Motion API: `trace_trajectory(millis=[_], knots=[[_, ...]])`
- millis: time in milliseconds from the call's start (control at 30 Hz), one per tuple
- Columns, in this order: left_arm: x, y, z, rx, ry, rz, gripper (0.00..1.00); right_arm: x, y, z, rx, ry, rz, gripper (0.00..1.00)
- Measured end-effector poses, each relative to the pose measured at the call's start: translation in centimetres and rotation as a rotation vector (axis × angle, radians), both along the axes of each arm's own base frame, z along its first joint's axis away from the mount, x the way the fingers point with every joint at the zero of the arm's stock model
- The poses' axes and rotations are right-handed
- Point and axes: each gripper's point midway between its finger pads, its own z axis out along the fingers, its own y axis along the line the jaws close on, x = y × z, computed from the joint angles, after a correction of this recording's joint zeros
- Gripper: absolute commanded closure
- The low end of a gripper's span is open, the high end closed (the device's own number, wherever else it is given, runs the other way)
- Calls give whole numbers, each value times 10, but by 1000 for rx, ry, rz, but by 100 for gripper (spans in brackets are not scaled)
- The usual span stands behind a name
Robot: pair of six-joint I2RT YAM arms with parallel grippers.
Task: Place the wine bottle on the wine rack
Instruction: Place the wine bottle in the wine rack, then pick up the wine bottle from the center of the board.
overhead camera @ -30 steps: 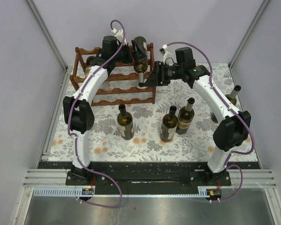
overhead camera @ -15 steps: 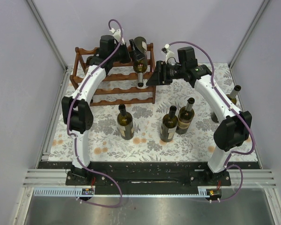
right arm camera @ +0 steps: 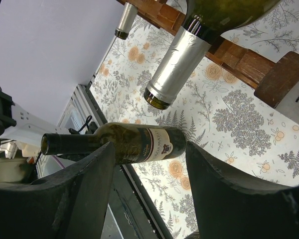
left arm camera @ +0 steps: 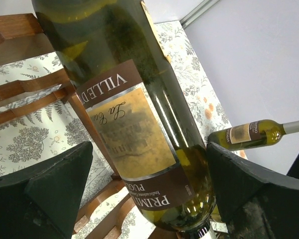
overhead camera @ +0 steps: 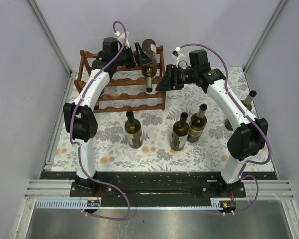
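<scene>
The wine bottle (overhead camera: 149, 49) lies on the top tier of the reddish-brown wine rack (overhead camera: 120, 94), its silver-foiled neck (right arm camera: 177, 64) pointing out over the front rail. My left gripper (overhead camera: 142, 56) is open, with its jaws spread wide on either side of the bottle's labelled body (left arm camera: 134, 134). There is a clear gap on one side. My right gripper (overhead camera: 161, 83) hangs just right of the neck. It is open with nothing between its fingers (right arm camera: 65, 199).
Another bottle (overhead camera: 95, 67) lies in the rack's left end. Several bottles stand on the floral cloth: one (overhead camera: 133, 130) in front of the rack, two (overhead camera: 179, 133) (overhead camera: 197, 124) at centre, one (overhead camera: 245, 104) at the right edge. Walls close in behind and beside.
The left arm's wrist has shifted left and back a little while its open jaws stay around the bottle. The right gripper has stayed still near the bottle's neck.
</scene>
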Motion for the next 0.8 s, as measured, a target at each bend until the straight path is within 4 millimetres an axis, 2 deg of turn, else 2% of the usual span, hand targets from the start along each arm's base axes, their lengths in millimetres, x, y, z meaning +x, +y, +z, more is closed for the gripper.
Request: trace_trajectory(millis=[200, 500, 667, 800], knots=[[-5, 6, 2, -24, 22, -14, 1, 0, 0, 0, -1, 0, 0, 33], [-2, 32, 10, -36, 23, 24, 1, 6, -4, 11, -2, -41, -13, 31], [-9, 43, 31, -58, -7, 14, 1, 19, -14, 30, 6, -103, -50, 30], [-25, 52, 63, -78, -63, -11, 1, 31, -26, 40, -12, -142, -101, 29]])
